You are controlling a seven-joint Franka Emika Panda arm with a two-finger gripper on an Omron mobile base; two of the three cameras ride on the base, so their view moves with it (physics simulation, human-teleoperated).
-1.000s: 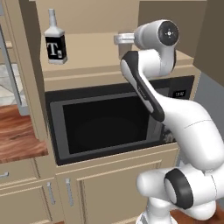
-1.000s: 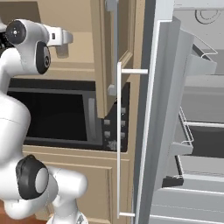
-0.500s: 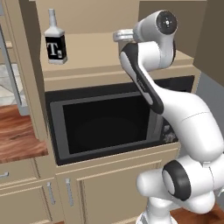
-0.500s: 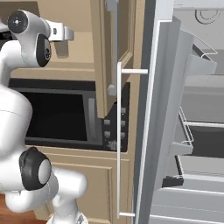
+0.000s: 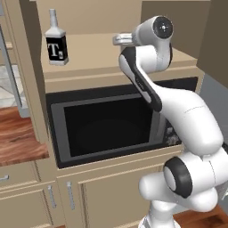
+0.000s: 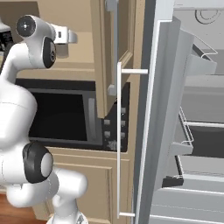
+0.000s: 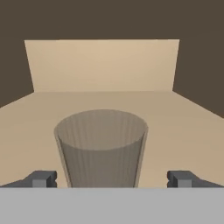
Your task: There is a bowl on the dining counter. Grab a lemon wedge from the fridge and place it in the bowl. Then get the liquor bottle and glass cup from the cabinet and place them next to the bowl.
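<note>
A black built-in microwave (image 5: 111, 124) sits closed above beige lower cupboard doors (image 5: 111, 196) with silver handles

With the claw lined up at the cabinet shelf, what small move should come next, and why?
Probably ease forward a little, then close. The glass cup stands upright, centred between the open claw's fingertips, which reach only its near side, apart from it.

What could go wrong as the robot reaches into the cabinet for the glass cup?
The gripper is open, its fingertips either side of the upright glass cup; an off-centre close might tip it on the cabinet shelf. The liquor bottle stands further along that shelf, so a wide arm swing could perhaps knock it.
</note>
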